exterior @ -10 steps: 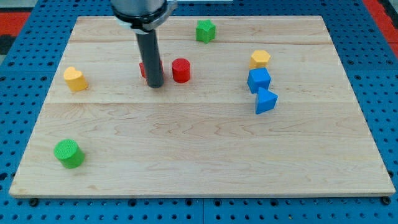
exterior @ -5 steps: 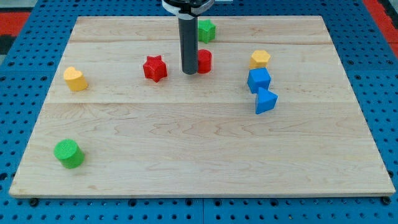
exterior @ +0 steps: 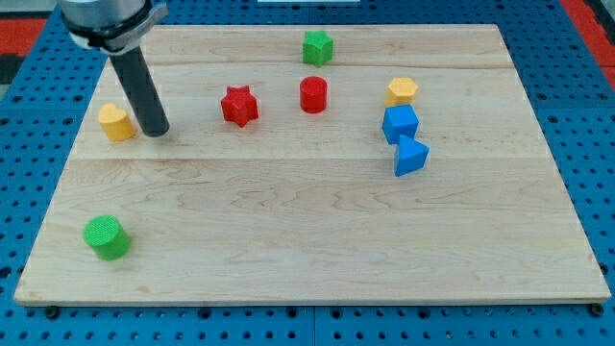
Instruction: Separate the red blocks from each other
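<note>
A red star block (exterior: 239, 106) and a red cylinder (exterior: 313, 95) lie apart in the upper middle of the wooden board (exterior: 307, 240), with a gap of about one block width between them. My tip (exterior: 155, 132) rests on the board at the view's left, just right of the yellow heart block (exterior: 116, 122) and well left of the red star. It touches neither red block.
A green star block (exterior: 317, 46) sits near the top edge. A yellow hexagon block (exterior: 403, 91), a blue cube (exterior: 400, 124) and a blue wedge (exterior: 410, 156) cluster at the right. A green cylinder (exterior: 106, 237) lies at the lower left.
My tip pushed the red cylinder to the right, away from the red star, then swung far left to beside the yellow heart. The red star stayed in place.
</note>
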Available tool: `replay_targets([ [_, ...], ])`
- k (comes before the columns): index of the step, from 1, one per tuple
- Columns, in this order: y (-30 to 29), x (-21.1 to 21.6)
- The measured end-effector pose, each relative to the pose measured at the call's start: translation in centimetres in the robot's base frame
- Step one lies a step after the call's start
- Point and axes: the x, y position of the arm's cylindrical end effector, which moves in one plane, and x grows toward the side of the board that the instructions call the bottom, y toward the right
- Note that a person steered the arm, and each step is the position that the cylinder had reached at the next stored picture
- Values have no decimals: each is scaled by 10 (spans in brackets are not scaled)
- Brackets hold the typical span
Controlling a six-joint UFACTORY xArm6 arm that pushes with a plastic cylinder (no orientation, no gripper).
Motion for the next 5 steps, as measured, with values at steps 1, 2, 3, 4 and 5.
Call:
replay_targets([
  [1,29,-38],
  [2,66,-52],
  [3,77,-41],
  [4,82,-20],
  [5,92,3],
])
